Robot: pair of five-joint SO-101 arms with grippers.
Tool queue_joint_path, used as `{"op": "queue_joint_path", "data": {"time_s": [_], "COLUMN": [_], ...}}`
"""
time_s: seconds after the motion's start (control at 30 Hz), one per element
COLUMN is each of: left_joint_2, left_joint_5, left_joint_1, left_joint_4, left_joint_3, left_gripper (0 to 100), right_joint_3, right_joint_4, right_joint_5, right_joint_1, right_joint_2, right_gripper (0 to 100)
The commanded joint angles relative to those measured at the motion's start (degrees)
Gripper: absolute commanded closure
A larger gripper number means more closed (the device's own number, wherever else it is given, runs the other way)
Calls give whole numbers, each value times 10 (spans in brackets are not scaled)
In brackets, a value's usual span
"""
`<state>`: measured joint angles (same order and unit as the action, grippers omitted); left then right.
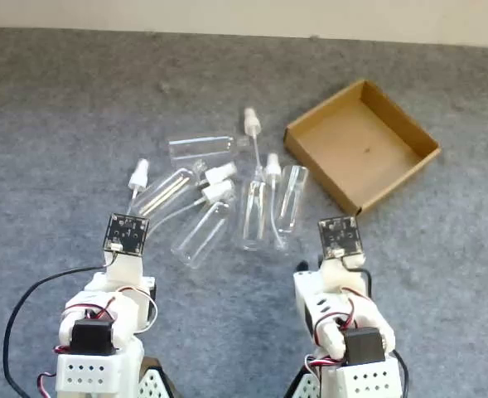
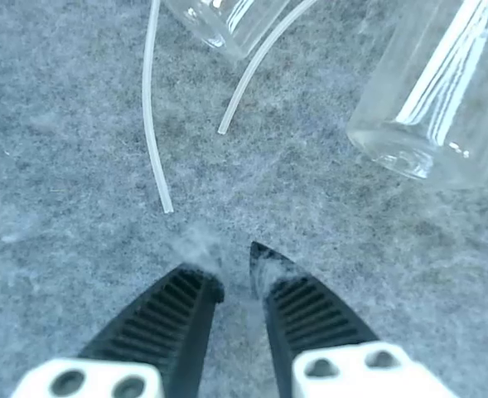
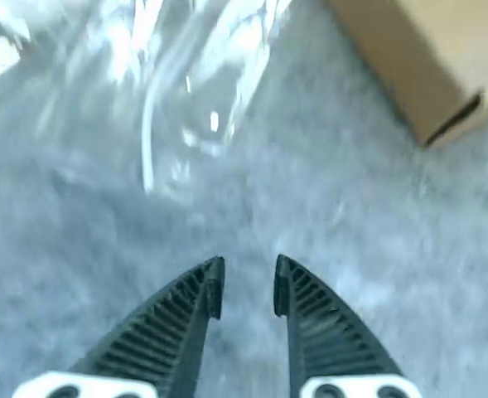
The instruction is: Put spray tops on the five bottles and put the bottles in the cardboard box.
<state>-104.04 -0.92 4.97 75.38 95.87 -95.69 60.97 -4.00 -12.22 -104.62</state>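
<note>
**Grey felt surface: five bottles uncapped, box empty**

Grey felt covers the surface [image 1: 61,124], and the cardboard box [image 1: 361,145] sits open on it with nothing inside. Five clear bottles [image 1: 253,214] lie on their sides in a loose cluster just beside the box, on the side toward the arms' shared middle. The closest one lies near the box's wall and the rest fan out away from it. White spray tops [image 1: 251,123] are scattered among them. Two lie near bottle necks, but none looks seated on a neck as far as I can tell. The left wrist view shows two thin dip tubes [image 2: 156,124] lying bare on the felt, outside the bottles.

The left end effector [image 2: 235,278] hangs low over the felt at the cluster's edge far from the box. Its jaws stand a little apart with nothing between them. The right end effector [image 3: 248,272] hangs over bare felt near the box's corner, also slightly parted and holding nothing.

By my reading the task is at its very start. All five tops are left to fit and all five bottles are left to go into the box.
</note>
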Motion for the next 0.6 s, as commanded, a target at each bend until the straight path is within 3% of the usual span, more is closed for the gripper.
{"op": "queue_joint_path", "data": {"time_s": [0.0, 0.27, 0.57], "left_joint_2": [-3, -3, -3], "left_joint_5": [-6, -6, -6], "left_joint_1": [-6, -6, -6], "left_joint_4": [3, 3, 3], "left_joint_3": [12, 12, 12], "left_gripper": [994, 994, 994], "right_joint_3": [-58, -48, 81], "right_joint_4": [-41, -44, -94], "right_joint_5": [-1, -1, -2], "right_joint_1": [-5, -1, -2], "right_joint_2": [-7, -7, -7], "right_gripper": [908, 907, 907]}}
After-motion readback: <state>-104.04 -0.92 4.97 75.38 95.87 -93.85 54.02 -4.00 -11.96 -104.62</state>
